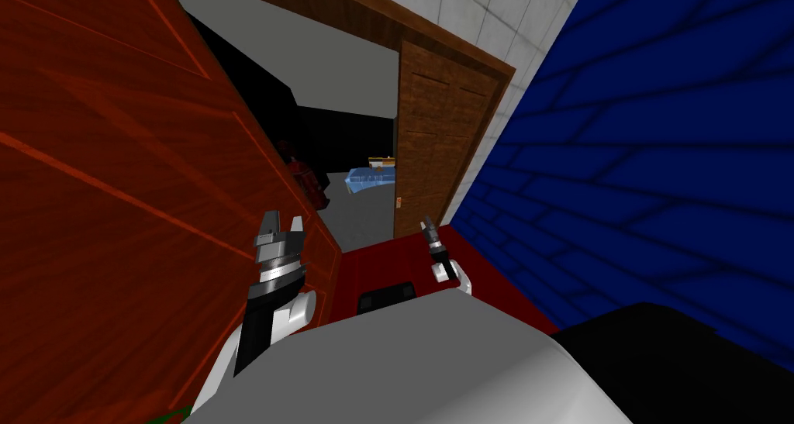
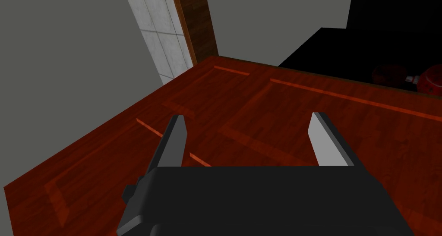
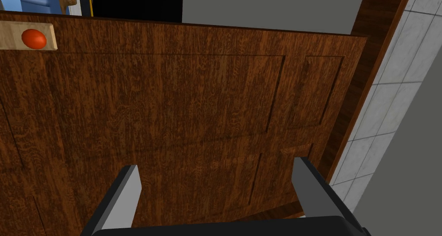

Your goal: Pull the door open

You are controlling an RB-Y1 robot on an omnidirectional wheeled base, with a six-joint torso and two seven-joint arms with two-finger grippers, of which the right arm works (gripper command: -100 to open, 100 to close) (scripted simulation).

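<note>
A reddish-brown panelled door leaf [image 1: 116, 179] stands swung towards me on the left, and its face [image 2: 267, 117] lies close under my left gripper [image 2: 248, 117]. That gripper [image 1: 279, 229] is open, in front of the leaf's panels, holding nothing. A second, darker brown leaf [image 1: 430, 148] stands on the right side of the doorway. Its orange-red knob [image 3: 33, 38] sits on a pale plate [image 1: 399, 202]. My right gripper [image 3: 216, 164] is open, facing this leaf's panels, well away from the knob. In the head view the right gripper [image 1: 428, 227] hangs low in front of that leaf.
A blue brick-patterned wall [image 1: 659, 156] rises close on my right. Red floor [image 1: 380, 264] lies ahead of me. Through the gap between the leaves I see grey floor, a pale blue object [image 1: 372, 177], dark red shapes [image 1: 306, 175] and a black area. White tiled wall [image 1: 512, 24] flanks the brown frame.
</note>
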